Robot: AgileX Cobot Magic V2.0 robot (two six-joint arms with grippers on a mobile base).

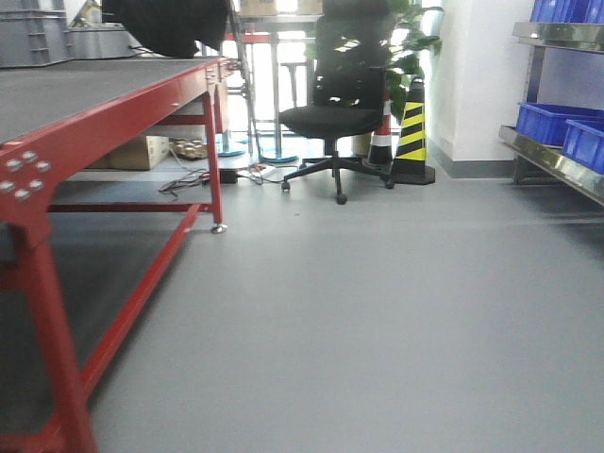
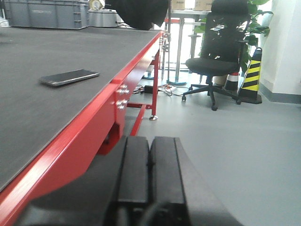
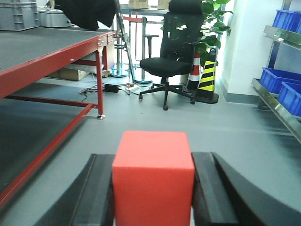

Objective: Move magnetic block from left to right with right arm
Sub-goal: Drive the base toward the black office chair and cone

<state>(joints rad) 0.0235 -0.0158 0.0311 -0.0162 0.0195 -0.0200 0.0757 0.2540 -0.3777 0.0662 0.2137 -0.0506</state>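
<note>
The magnetic block (image 3: 153,179), a plain bright-red cube, fills the lower middle of the right wrist view. My right gripper (image 3: 153,162) is shut on it, one black finger pressed against each side, held out over the grey floor. In the left wrist view my left gripper (image 2: 149,143) is shut, its two black fingers (image 2: 133,165) pressed together with nothing between them, beside the red edge of the table (image 2: 101,117). Neither gripper nor the block shows in the front view.
A red-framed table (image 1: 104,123) with a dark top stands at the left. A phone (image 2: 69,77) lies on it. Grey crates (image 2: 44,13) sit at its far end. A black office chair (image 1: 344,104), a striped cone (image 1: 411,132) and shelves with blue bins (image 1: 557,123) stand beyond.
</note>
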